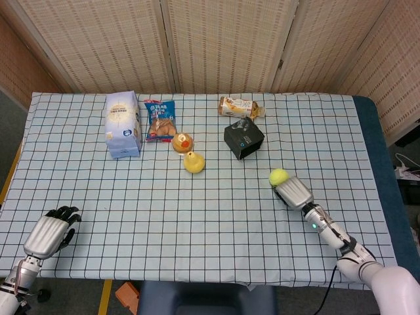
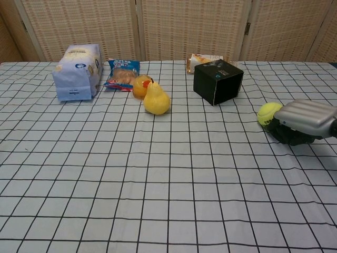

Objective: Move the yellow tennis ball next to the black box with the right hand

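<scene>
The yellow tennis ball (image 1: 277,176) (image 2: 267,112) lies on the checked cloth, right of and nearer than the black box (image 1: 243,138) (image 2: 217,81). My right hand (image 1: 293,192) (image 2: 303,120) lies back up against the ball's right side and covers part of it. Its dark fingers (image 2: 288,133) curl under the silver back, and I cannot tell whether they grip the ball. My left hand (image 1: 48,234) rests at the table's near left corner with its fingers curled in on nothing, seen only in the head view.
A yellow pear (image 1: 193,162) (image 2: 156,99) and an orange fruit cup (image 1: 182,142) sit left of the box. A drink bottle (image 1: 240,106) lies behind the box. A snack bag (image 1: 160,120) and a pale blue bag (image 1: 123,123) stand at the back left.
</scene>
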Controlling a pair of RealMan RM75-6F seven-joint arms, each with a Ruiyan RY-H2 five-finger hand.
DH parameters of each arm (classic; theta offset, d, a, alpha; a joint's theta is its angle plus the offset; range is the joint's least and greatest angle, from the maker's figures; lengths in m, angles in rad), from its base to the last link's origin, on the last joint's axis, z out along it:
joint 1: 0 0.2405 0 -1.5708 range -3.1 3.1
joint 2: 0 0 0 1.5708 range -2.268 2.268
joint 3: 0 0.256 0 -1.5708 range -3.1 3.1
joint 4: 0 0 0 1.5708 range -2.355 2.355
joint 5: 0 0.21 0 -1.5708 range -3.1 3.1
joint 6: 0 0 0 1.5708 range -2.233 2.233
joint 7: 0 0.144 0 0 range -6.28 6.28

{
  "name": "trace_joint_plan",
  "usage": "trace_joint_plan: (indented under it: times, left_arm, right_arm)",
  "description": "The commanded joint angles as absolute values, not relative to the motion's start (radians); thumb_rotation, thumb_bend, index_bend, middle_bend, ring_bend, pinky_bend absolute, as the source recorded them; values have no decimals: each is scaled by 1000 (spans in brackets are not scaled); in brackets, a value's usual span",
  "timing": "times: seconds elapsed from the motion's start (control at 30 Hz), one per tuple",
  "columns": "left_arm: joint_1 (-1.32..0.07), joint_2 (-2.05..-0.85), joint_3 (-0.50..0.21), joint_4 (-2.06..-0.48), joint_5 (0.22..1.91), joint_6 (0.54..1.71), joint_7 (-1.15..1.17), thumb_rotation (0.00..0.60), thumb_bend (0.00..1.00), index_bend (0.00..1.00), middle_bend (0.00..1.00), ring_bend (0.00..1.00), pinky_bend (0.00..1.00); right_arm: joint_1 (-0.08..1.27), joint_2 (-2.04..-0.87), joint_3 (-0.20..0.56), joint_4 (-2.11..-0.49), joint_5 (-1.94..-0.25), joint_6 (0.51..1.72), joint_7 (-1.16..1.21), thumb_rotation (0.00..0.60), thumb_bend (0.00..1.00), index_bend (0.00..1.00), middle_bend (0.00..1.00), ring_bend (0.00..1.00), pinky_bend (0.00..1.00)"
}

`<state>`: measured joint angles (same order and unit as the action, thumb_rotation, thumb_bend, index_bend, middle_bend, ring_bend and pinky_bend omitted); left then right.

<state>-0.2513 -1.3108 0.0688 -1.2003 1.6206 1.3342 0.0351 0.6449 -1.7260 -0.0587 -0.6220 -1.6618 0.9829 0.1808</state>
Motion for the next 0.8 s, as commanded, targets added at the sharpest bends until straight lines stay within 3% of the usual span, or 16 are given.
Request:
trace_joint_plan:
  times: [0.03,0.47,0.8]
  left_arm:
    - [-249,-1309,67,-1203,1620,1340,33,600,512,409,250,226,383]
    - [-249,-1303,71,-1216,1632,1349,35,600,512,408,250,226,382]
    - [-251,-1307,76,-1216,1643,1349,41,600,512,408,251,226,382]
  right_arm:
    - [659,-1723,-52,-621,-1657,975,190,600,908,1000,986,991,945]
    - [721,-1594,-95,-766,-1653,827,271,600,908,1000,985,991,945]
    - [729,-1601,-110,-761,-1659,826,272,600,908,1000,985,991,945]
